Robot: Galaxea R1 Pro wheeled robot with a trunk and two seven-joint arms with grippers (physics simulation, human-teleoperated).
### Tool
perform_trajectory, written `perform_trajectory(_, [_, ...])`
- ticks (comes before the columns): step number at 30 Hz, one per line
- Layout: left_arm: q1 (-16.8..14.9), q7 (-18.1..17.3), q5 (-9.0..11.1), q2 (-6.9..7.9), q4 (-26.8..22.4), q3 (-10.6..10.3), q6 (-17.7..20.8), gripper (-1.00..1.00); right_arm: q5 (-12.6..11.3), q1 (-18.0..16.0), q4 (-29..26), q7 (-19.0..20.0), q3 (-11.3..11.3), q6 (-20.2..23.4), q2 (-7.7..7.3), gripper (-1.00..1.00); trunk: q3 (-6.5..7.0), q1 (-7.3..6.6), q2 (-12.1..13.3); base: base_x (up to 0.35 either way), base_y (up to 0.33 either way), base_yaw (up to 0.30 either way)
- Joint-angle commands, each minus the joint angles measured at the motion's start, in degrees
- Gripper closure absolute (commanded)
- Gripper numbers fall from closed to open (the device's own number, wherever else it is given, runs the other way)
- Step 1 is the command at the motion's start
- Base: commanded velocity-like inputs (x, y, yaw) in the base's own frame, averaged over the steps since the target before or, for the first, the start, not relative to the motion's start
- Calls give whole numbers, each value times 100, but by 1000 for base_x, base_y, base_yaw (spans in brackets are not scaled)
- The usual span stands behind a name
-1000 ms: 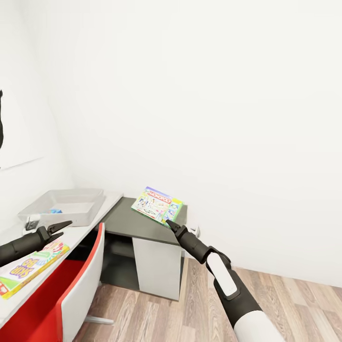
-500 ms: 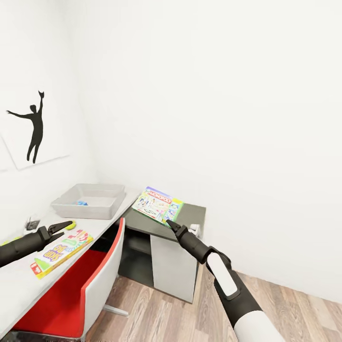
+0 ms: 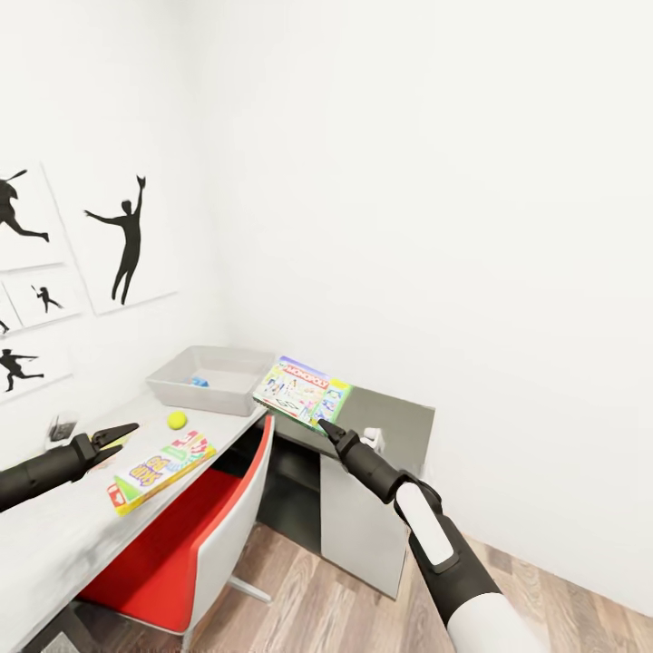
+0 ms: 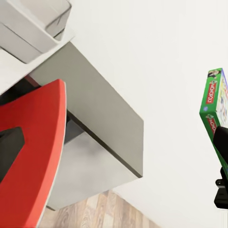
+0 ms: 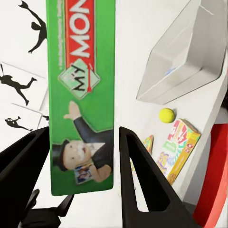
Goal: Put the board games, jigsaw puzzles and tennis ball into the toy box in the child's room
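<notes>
**Monopoly box carried toward the bin**

The right end effector (image 3: 319,423) is clamped on the edge of the flat green-edged, white-topped Monopoly game box (image 3: 301,392); in the right wrist view the box's green side (image 5: 80,95) sits between the two black fingers (image 5: 137,175). The box hangs in the air, tilted, over the near end of a lower dark grey unit with a white panel (image 3: 381,453), just beside the end of the long pale grey-white desk (image 3: 54,535).

On the desk, at its far end against the wall, stands the shallow light grey toy bin with sloping sides (image 3: 210,379), with a small blue item inside that I take to be a board game. Nearer lie the small yellow-green tennis ball (image 3: 177,419) and the green, red and white Skip-Bo box (image 3: 160,470). A red chair with a white back (image 3: 195,535) is tucked under the desk.

The left end effector (image 3: 122,433) hovers above the desk near the Skip-Bo box, its fingers wide open and empty.

The step in hand appears to be the delivery of the Monopoly box. The next move likely calls for carrying it over the bin's rim, levelling it and releasing it inside.
</notes>
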Motion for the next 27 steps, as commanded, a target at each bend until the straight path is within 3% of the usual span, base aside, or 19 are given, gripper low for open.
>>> perform_trajectory(1, [-4, -8, 14, 0, 2, 4, 35, -100, -62, -4, -2, 1, -5, 37, 2, 100, -10, 3, -11, 6, 0, 286])
perform_trajectory(19, [2, -8, 9, 0, 2, 5, 35, -100, -65, -4, -8, 6, -66, 48, -14, 100, -10, 3, -11, 5, 0, 266])
perform_trajectory(27, [2, -8, 11, 0, 2, 5, 29, -100, -65, -4, -8, -24, -82, 49, -14, 100, -10, 3, -11, 51, -24, 82])
